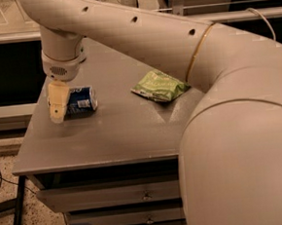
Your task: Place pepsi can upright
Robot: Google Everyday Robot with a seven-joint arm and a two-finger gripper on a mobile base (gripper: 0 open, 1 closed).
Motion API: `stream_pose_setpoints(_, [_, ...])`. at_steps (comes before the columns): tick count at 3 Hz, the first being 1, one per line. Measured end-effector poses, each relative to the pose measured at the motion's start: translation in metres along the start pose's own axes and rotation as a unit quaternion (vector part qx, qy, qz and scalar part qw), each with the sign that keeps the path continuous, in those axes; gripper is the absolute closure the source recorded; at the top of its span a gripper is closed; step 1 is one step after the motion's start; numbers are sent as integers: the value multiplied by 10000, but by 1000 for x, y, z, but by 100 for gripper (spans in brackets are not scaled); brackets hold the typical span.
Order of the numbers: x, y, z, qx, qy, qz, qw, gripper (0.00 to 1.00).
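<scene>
Grey worktop (pixel 123 130), camera looking down from its front side.

Near left edge, about midway front to back: gripper (pixel 58 109) pointing down, its tip at or close to the surface. Its pale end covers the left end of the pepsi can (pixel 83 100). Cannot tell whether the gripper is wide, narrow or closed on the can; contact not clear either.

Pepsi can: lying on its side, long axis roughly parallel to the front edge, blue side with white patch facing the camera, right silver end visible.

Middle of worktop, towards the back right: green snack bag (pixel 159 86), flat, well apart from the can.

Right side: the arm (pixel 174 38) crosses over the back right corner.

Below the front edge: drawers (pixel 147 194).
</scene>
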State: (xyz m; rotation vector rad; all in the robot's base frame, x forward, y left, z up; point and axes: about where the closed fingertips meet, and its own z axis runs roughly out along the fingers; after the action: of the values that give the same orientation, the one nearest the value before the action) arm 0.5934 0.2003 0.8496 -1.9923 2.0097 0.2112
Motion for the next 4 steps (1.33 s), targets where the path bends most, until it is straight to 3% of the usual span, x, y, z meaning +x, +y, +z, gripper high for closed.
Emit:
stream_pose_setpoints(1, [0,4,10,-30,281,-166,9995,17])
stream_pose_setpoints(3, [4,7,15,-5,584,-344,9977,64])
stream_pose_setpoints(4, [-1,-7,-7,122,14,-119,9999,86])
